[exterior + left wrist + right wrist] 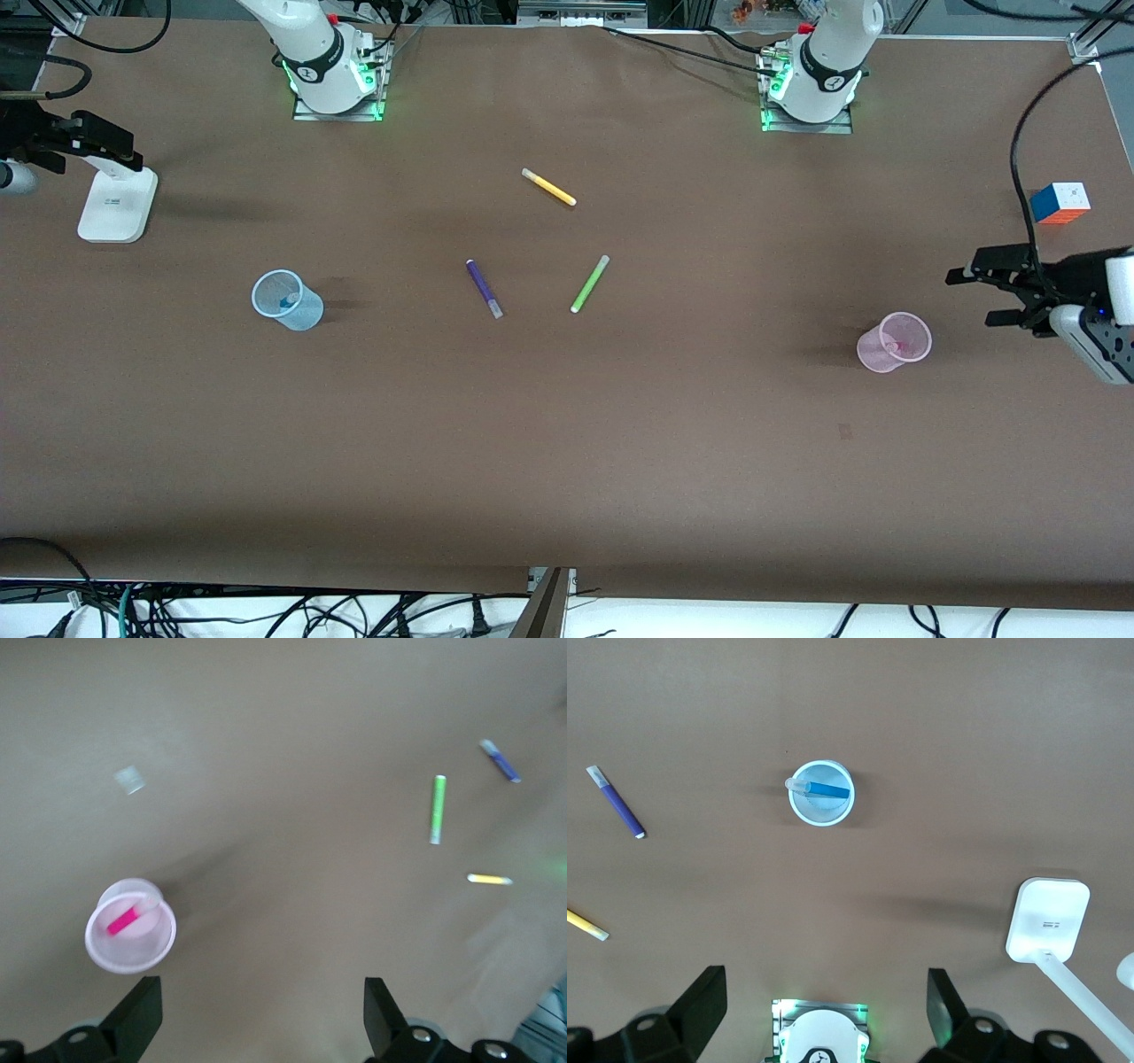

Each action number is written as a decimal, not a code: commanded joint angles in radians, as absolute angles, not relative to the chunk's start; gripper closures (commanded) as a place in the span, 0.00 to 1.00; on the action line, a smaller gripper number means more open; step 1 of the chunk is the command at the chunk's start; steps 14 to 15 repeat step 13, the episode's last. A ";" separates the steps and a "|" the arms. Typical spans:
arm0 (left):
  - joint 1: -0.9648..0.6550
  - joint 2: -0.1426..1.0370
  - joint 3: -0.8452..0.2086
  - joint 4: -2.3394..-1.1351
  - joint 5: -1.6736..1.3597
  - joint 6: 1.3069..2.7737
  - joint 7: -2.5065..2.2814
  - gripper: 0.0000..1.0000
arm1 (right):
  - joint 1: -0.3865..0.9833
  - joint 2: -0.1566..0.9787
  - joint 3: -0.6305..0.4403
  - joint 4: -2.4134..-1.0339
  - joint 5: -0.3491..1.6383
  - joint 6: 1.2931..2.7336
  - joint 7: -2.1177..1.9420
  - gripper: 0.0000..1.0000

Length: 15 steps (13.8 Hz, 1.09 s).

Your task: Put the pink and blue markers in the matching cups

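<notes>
The table (pixel 567 443) had a smooth brown cover, flat and plain.

The blue cup (pixel 287 300) stood toward the right arm's end of the table. It was round and see-through, made of thin plastic with a rolled rim. The blue marker (pixel 824 789) was inside it, a slim stick leaning across the cup with its pale cap end against the rim.

The pink cup (pixel 894 341) stood toward the left arm's end. It had the same round, see-through shape. The pink marker (pixel 124 920) lay inside it, bright and thin.

Three more markers lay flat in the middle of the table, well apart from both cups. The purple marker (pixel 484 288) and the green marker (pixel 589 283) lay near each other. The yellow marker (pixel 548 187) lay closer to the arm bases. All three were thin and straight.

The left gripper (pixel 983 298) hung by the edge of the table, near the pink cup. Its black fingers were spread wide and held nothing.

The right gripper (pixel 824 1005) was up in the air near the blue cup. Its fingers were also spread wide, with nothing between them.

A white stand (pixel 117 206) with rounded corners sat at the right arm's end. A cube (pixel 1060 202) with coloured squares sat at the left arm's end.
</notes>
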State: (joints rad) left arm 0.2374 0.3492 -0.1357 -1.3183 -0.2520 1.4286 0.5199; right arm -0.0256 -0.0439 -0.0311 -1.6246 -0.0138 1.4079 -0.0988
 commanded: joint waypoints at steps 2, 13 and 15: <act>0.031 0.160 -0.062 -1.471 -0.036 1.481 0.190 0.00 | -0.038 -0.020 -0.021 -1.577 -0.020 1.362 -0.087 0.00; -0.058 -0.067 0.023 -1.824 0.009 1.784 -0.055 0.00 | -0.035 -0.018 -0.020 -1.577 -0.021 1.364 -0.086 0.00; -0.058 -0.067 0.023 -1.824 0.009 1.784 -0.055 0.00 | -0.035 -0.018 -0.020 -1.577 -0.021 1.364 -0.086 0.00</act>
